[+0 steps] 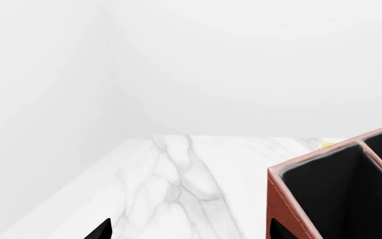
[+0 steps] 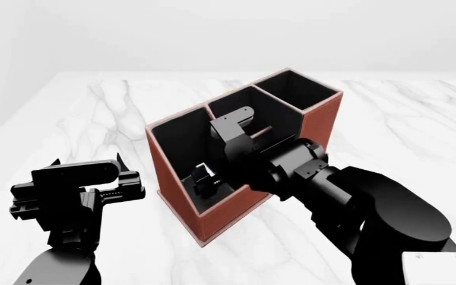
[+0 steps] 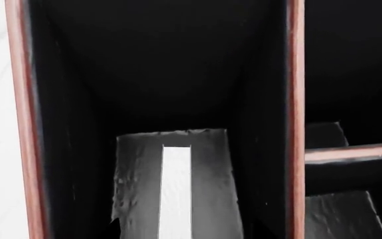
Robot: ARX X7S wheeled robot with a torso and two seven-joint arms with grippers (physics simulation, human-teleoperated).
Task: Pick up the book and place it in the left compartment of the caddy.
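Right claw (image 2: 206, 178) is lowered inside the left compartment (image 2: 182, 139) of the caddy (image 2: 323, 119), open around the book (image 3: 175, 191); it is already released. Left claw (image 2: 125, 178) is held apart, idle.

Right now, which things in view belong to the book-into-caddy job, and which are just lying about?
In the job:
book, edge-on, loose between the right hand's open fingers
caddy
left compartment, with that hand down inside it

Lying about:
left hand, open, beside the caddy
small yellow thing behind the caddy
marble table
middle bay
square bay
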